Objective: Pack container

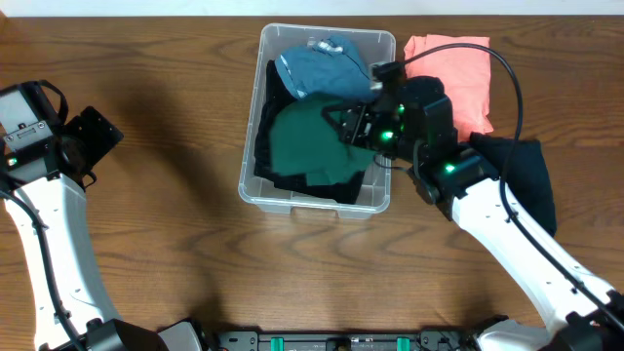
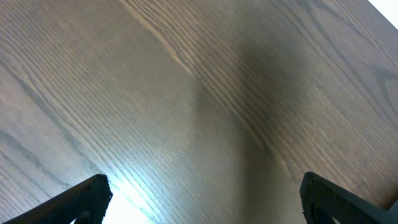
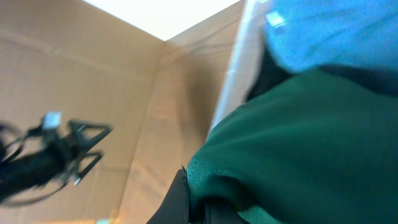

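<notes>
Cannot read the pale tag (image 1: pixel 320 44) on the blue garment (image 1: pixel 327 68). Too small from overhead, only a blurred white patch in the right wrist view.

Locating the container (image 1: pixel 252 187): far middle of the table (image 1: pixel 166 234), between the two arms, clear walls, rounded corners.

Inside the container:
- Blue garment at the far end.
- Green garment (image 1: pixel 307 141) spread over the near half, overlapping the blue one.
- Black garment (image 1: pixel 268 107) beneath both, showing along the left wall and the near edge.

Outside the container:
- Just right of the far corner: coral garment (image 1: pixel 453 68), folded, flat on the wood.
- Further right and nearer the robot: dark navy garment (image 1: pixel 531 180), partly under the right arm.

Right gripper (image 1: pixel 349 127): above the container by its right wall, at the green garment's right edge. Jaws closed, pinching a fold of that green cloth. Seen clearly only in the right wrist view, with the hem curling over the dark fingers (image 3: pixel 181 202). Same view alone gives the container's clear wall up close.

Left gripper (image 1: pixel 93 136): well left of the container, over bare wood, jaws spread wide. Left wrist view offers only wood grain, with a black fingertip (image 2: pixel 81 199) in each lower corner.
</notes>
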`<move>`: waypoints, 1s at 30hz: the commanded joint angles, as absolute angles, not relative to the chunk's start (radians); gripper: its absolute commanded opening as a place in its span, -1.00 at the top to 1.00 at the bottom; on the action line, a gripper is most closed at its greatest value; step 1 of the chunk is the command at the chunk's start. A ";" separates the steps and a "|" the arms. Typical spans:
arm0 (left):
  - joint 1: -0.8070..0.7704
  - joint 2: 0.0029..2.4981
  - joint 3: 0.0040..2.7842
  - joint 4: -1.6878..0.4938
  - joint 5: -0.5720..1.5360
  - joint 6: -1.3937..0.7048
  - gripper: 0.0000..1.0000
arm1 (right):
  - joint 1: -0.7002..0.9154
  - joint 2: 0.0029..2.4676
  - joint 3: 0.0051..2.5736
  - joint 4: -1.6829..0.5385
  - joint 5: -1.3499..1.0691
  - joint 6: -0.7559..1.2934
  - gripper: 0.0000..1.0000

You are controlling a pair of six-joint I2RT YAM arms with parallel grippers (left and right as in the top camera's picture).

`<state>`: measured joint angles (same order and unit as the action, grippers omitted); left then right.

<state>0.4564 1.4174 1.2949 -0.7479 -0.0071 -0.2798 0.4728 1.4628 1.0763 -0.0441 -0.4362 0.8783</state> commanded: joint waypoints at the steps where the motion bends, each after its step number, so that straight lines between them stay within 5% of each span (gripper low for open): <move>1: 0.462 1.405 1.304 -0.748 -0.012 -0.263 -0.96 | 0.445 1.492 1.029 0.001 -0.403 0.886 0.98; 20: 0.462 1.405 1.304 -0.748 -0.012 -0.263 -0.96 | 0.421 1.554 1.002 0.117 -0.276 0.751 0.97; 22: 0.462 1.405 1.304 -0.748 -0.012 -0.263 -0.96 | 0.417 1.554 1.002 0.113 -0.277 0.730 0.70; 25: 0.462 1.405 1.304 -0.748 -0.012 -0.263 -0.96 | 0.417 1.554 1.002 0.109 -0.286 0.689 -0.22; 30: 0.462 1.405 1.304 -0.748 -0.012 -0.263 -0.96 | 0.396 1.554 1.002 0.070 -0.278 0.586 -0.59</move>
<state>0.4564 1.4174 1.2949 -0.7483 -0.0071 -0.2794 0.4232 1.5562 1.0008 0.0837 -0.3042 0.6933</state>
